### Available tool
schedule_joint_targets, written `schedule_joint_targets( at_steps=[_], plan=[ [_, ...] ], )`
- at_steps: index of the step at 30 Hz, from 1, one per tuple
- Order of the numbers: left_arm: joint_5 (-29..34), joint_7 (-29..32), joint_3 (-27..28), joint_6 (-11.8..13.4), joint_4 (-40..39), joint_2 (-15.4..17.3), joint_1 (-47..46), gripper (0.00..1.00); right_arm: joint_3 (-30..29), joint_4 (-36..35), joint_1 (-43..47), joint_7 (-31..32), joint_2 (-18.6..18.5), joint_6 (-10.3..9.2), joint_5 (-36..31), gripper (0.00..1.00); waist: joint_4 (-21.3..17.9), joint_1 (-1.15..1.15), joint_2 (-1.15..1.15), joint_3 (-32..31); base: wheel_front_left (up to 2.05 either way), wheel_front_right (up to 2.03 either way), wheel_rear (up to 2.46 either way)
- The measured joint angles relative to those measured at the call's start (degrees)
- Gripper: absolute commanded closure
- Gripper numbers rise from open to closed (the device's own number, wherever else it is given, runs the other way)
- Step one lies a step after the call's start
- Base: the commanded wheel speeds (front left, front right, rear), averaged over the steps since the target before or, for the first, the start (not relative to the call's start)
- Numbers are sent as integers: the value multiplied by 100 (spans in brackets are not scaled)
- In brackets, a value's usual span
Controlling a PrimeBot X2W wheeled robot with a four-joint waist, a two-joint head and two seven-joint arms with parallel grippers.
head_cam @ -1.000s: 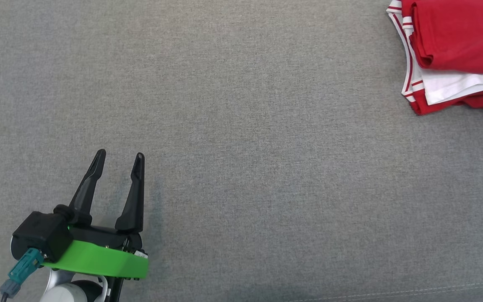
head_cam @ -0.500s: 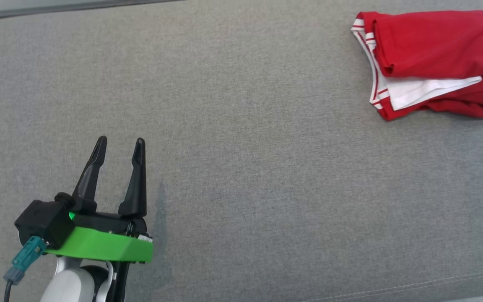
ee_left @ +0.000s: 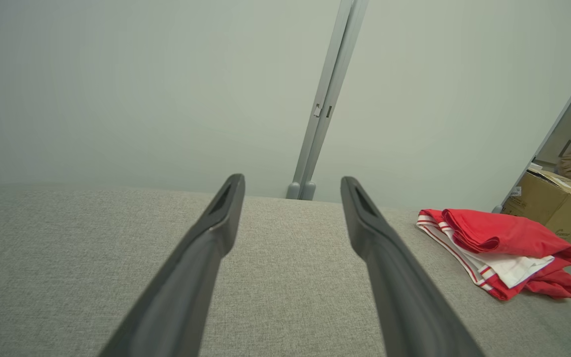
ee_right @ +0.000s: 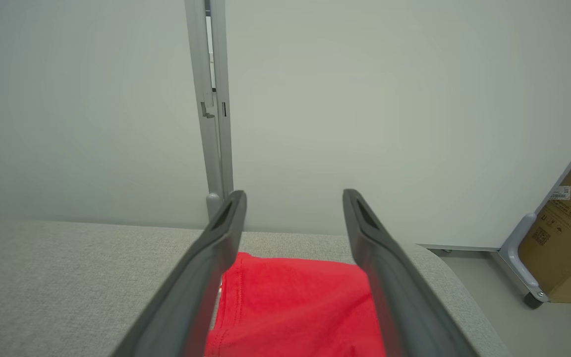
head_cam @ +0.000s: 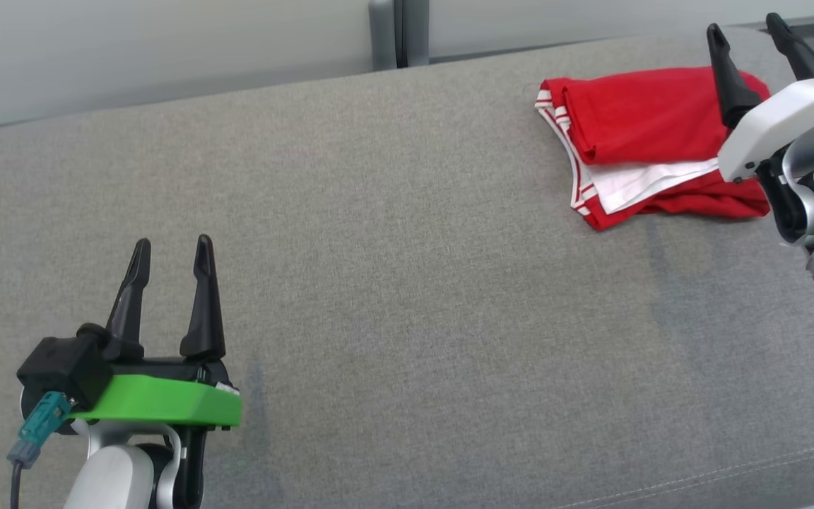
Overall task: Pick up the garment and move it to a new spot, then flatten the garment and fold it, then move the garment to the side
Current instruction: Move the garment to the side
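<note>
Folded red cloth garment with white striped trim (head_cam: 644, 131) sits far right on the grey fabric table (head_cam: 407, 247), so you look finished with the move-aside step. Right gripper (head_cam: 744, 27) hangs over it and left gripper (head_cam: 172, 244) is low left, both jaws wide and empty. Next, lift your right arm clear without snagging cloth.

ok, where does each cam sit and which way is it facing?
Head view: on the head, looking forward and down over the grey fabric surface; left gripper lower left, right gripper upper right, by the red garment, jaws open.
Left wrist view: low over the surface, facing the pale wall; own fingers rise mid-frame, garment at right.
Right wrist view: close above the garment, facing the same wall; own fingers frame it.
Both wrist views share the wall post, the cardboard box and the garment.
</note>
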Motion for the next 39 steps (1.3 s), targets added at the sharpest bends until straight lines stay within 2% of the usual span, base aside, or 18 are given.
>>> schedule_joint_targets(
  at_steps=[5, 12, 17, 24, 29, 39],
  plan=[
    [53, -46, 59, 69, 205, -22, 96, 0, -558, -600, 392, 0, 156, -234, -12, 0, -24, 0, 0, -296, 0, 0, 0],
    [53, -56, 231, 125, 331, -130, 301, 0, -902, -1089, 1327, 0, 397, -327, -131, 0, 30, 0, 0, -583, 0, 0, 0],
    [105, -79, 394, 148, 344, -147, 444, 0, -1049, -1490, 1888, 0, 495, -334, -465, 0, 142, 0, 0, -705, 0, 0, 0],
    [145, -105, 553, 196, 380, -160, 808, 0, -1428, -2114, 2611, 0, 880, -335, -980, 0, 229, 0, 0, -816, 0, 0, 0],
    [215, -107, 582, 197, 416, -164, 984, 0, -1847, -2279, 3187, 0, 1016, -335, -1338, 0, 239, 0, 0, -842, 0, 0, 0],
    [254, -108, 520, 199, 542, -188, 1236, 0, -2242, -2693, 4031, 0, 1433, -335, -1948, 0, 260, 0, 0, -881, 0, 0, 0]
  ],
)
